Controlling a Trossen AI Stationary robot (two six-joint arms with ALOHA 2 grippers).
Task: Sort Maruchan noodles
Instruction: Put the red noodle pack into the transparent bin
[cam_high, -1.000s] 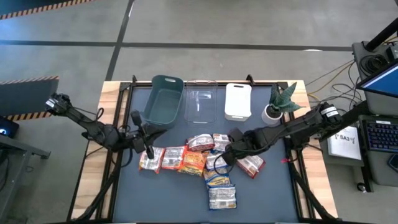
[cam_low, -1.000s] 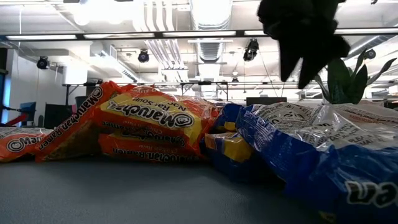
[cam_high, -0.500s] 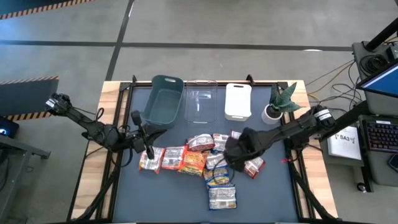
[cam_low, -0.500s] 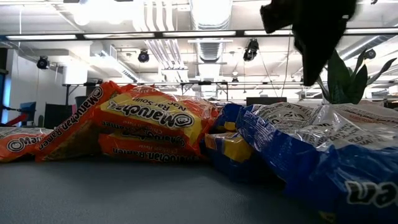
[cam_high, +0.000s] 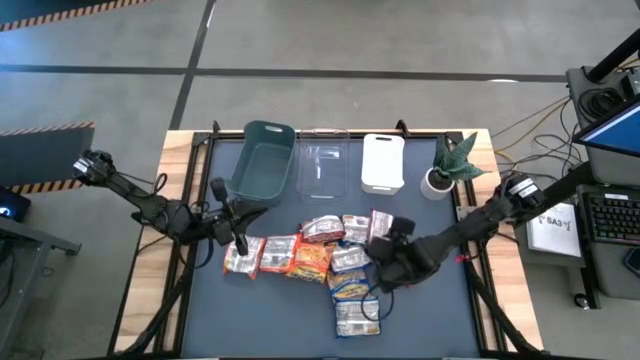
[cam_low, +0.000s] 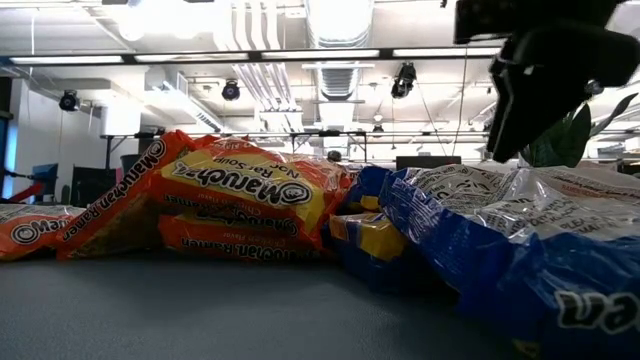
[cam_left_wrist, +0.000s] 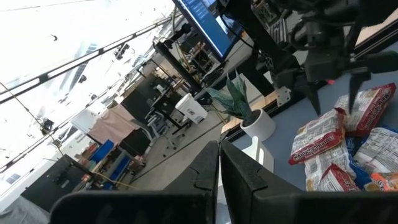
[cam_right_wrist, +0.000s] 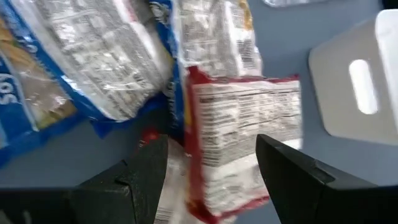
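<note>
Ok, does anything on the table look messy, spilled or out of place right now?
Yes: the noodle packets lie in an overlapping heap at mid-table, some face down, and none are in the teal bin, clear bin or white bin. Nothing looks torn or spilled. The right claw hangs open above the heap.

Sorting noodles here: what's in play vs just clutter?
In play: Maruchan packets; teal bin, clear bin, white bin; right end effector, open above the packets.
Clutter: potted plant; idle left end effector.
</note>
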